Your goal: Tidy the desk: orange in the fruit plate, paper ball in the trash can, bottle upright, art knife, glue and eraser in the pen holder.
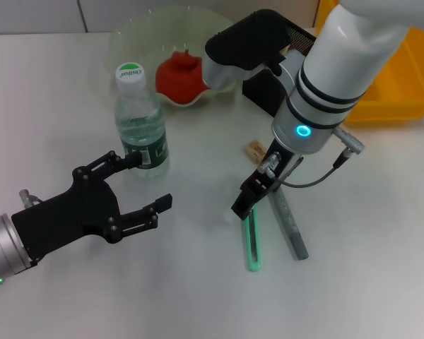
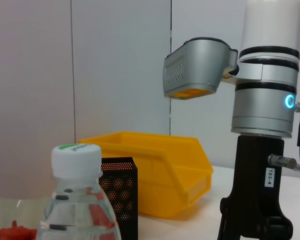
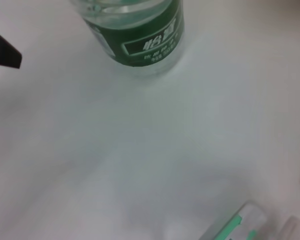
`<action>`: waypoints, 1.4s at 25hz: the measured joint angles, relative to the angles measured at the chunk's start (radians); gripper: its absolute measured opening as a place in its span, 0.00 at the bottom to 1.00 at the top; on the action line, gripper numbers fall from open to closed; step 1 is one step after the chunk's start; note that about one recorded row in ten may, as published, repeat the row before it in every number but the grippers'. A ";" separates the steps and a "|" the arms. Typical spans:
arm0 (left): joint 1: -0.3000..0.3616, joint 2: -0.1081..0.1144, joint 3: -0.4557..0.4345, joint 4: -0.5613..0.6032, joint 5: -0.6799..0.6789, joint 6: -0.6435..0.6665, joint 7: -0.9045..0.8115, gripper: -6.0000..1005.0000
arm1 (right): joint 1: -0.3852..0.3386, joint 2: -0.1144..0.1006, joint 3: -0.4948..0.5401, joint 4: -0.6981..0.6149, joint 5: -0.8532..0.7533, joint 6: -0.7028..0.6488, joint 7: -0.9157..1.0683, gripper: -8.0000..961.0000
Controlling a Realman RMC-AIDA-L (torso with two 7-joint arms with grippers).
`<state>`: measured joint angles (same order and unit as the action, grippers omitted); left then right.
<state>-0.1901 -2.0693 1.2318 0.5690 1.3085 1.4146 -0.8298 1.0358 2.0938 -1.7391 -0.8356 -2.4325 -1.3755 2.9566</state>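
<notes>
The bottle stands upright, white cap up, and also shows in the left wrist view and right wrist view. My left gripper is open just in front of it, not touching. My right gripper hangs close over the green art knife, which lies flat beside a long grey stick. A small tan eraser lies nearby. A red-orange fruit rests in the clear fruit plate. The black mesh pen holder stands behind my right arm. Paper ball and trash can are out of view.
A yellow bin stands at the back right, behind the pen holder. My right arm's forearm reaches in past the yellow bin. Bare white table lies between the bottle and the knife.
</notes>
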 joint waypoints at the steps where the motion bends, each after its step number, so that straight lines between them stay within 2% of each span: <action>1: 0.000 0.000 0.000 0.000 0.000 0.000 0.000 0.86 | 0.002 0.000 -0.002 0.004 0.001 0.004 0.000 0.83; 26: -0.001 0.000 -0.004 0.000 0.000 0.000 0.003 0.86 | 0.032 0.000 -0.030 0.077 0.042 0.046 -0.004 0.81; 32: -0.002 0.000 -0.002 0.000 0.000 0.000 0.003 0.86 | 0.032 0.000 -0.035 0.081 0.042 0.047 -0.004 0.62; 35: -0.002 0.000 -0.002 0.000 0.000 0.000 0.003 0.86 | 0.032 0.000 -0.036 0.083 0.044 0.050 -0.004 0.61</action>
<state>-0.1918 -2.0693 1.2302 0.5691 1.3085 1.4143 -0.8268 1.0678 2.0939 -1.7748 -0.7530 -2.3888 -1.3256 2.9528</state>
